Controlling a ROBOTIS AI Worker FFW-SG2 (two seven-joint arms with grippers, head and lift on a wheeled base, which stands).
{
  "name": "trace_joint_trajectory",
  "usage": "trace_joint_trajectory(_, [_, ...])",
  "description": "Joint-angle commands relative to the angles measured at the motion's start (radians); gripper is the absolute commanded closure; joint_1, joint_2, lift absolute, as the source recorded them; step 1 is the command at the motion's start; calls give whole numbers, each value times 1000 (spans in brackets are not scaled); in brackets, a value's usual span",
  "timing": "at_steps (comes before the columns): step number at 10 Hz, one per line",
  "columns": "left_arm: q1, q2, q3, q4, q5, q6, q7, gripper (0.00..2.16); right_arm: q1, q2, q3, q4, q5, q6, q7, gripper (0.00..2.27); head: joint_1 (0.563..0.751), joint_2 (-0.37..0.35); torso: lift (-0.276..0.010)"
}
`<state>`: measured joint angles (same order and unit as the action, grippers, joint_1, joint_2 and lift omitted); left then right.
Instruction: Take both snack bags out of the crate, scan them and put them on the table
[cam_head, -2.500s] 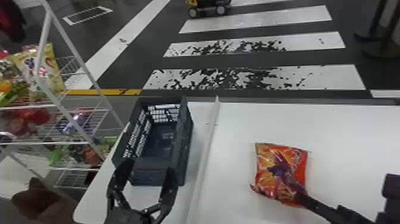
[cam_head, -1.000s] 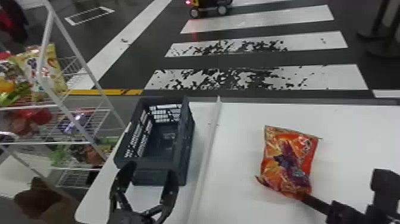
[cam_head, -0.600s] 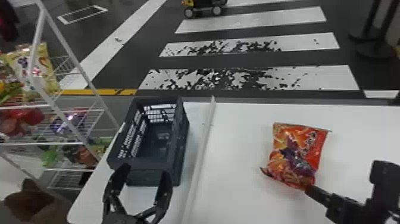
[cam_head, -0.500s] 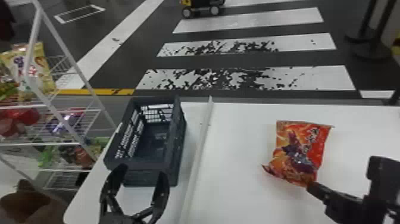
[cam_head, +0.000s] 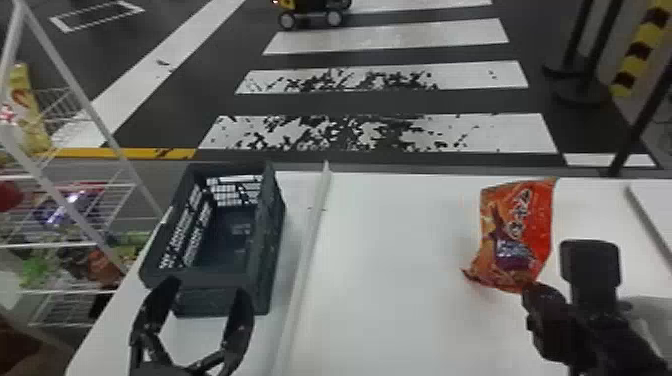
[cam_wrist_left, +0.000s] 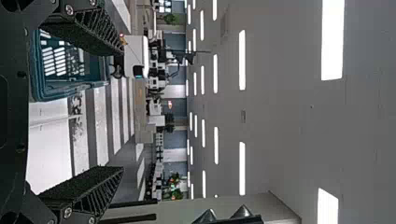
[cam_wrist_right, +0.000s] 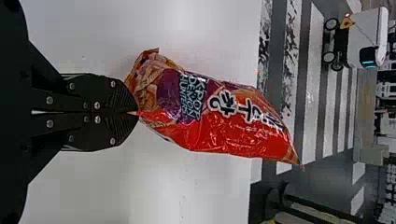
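Observation:
My right gripper (cam_head: 531, 290) is over the right part of the white table (cam_head: 390, 310), shut on the lower end of an orange-red snack bag (cam_head: 520, 235). In the right wrist view the right gripper (cam_wrist_right: 136, 113) pinches the bag's bottom edge, and the snack bag (cam_wrist_right: 219, 116) extends away from the fingertips. The left gripper (cam_head: 205, 305) stands open at the near end of the dark crate (cam_head: 270, 260); the left wrist view shows the left gripper (cam_wrist_left: 122, 109) with its fingers wide apart and the crate (cam_wrist_left: 70, 91) beyond. Inside the crate I see its dark floor and no bag.
A raised white strip (cam_head: 305, 270) runs along the table beside the crate. Left of the table stands a white wire shelf (cam_head: 115, 215) with packaged snacks. A panel edge (cam_head: 650, 225) lies at the table's right. Beyond are a small wheeled robot (cam_head: 312, 10) and barrier posts.
The right gripper has carried the snack bag to the right and away from me, and the bag has turned more upright. The head view has swung slightly right. The left gripper stays beside the crate.

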<state>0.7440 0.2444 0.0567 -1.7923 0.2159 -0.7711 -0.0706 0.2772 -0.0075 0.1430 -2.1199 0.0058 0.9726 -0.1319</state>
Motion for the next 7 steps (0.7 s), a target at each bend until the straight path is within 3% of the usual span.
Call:
trace_joint_trajectory(1, [0, 3, 0, 4, 3, -3, 0, 130, -3, -29, 55, -2, 174, -1, -15, 2253, 695, 164, -94])
trace_joint_trajectory(4, [0, 3, 0, 4, 3, -3, -2, 130, 2, -120, 155, 6, 441, 5, -26, 2253, 695, 99, -94])
trace_joint_trajectory(7, [-3, -1, 0, 8, 2, 0, -2, 130, 3, -204, 349, 74, 770, 42, -21, 2253, 695, 75, -94])
